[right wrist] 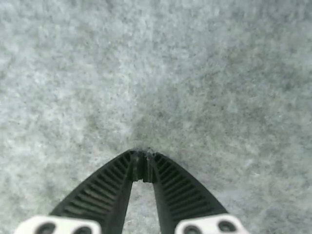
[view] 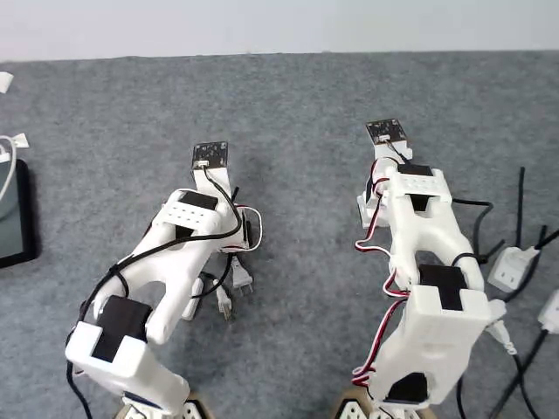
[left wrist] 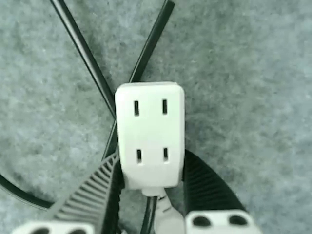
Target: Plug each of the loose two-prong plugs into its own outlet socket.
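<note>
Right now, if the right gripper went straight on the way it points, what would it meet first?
Probably just the grey carpet: the right gripper, shut, points at a bare patch.

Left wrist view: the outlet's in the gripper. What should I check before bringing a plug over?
1. Left gripper clamped on white outlet block: ok.
2. Both its sockets empty: ok.
3. Right gripper free: ok, shut on nothing over grey carpet.
4. White two-prong plugs located: ok, on the carpet beside the left arm in the high view.
5. Prongs lined up with slots: cannot tell.
</note>
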Controlling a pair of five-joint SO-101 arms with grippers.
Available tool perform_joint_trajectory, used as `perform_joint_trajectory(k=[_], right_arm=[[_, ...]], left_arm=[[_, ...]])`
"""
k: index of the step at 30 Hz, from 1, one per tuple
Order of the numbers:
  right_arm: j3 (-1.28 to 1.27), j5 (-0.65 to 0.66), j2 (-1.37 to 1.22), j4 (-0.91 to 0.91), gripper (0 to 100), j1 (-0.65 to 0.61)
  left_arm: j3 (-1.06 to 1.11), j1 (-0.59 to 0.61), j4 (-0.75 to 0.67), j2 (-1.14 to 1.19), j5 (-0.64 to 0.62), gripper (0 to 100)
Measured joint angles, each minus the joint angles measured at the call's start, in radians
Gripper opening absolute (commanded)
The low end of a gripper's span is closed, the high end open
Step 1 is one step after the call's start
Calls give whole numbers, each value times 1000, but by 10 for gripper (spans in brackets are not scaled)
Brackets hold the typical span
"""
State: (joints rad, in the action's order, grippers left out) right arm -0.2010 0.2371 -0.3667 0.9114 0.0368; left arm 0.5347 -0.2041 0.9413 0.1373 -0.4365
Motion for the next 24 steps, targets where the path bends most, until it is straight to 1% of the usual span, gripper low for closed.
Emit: perform_joint_trajectory(k=[3,7,10,13,16,18,21,24], right_arm=[[0,0,0,0,9,0],[0,0,0,0,9,-2],[0,0,0,0,9,-2],[0,0,0,0,9,-2],[0,0,0,0,9,-2],[0,0,0,0,9,-2],[0,0,0,0,9,-2],[0,0,0,0,9,-2]], left_arm=[[0,-18,0,0,0,12],[0,-112,41,-31,-11,12],[0,-198,91,-101,-101,12],[0,-261,97,-153,-199,12],[0,-296,75,-160,-233,12],[0,-302,41,-137,-241,12],[0,-302,-12,-41,-244,12],[-41,-304,-18,64,-261,13]])
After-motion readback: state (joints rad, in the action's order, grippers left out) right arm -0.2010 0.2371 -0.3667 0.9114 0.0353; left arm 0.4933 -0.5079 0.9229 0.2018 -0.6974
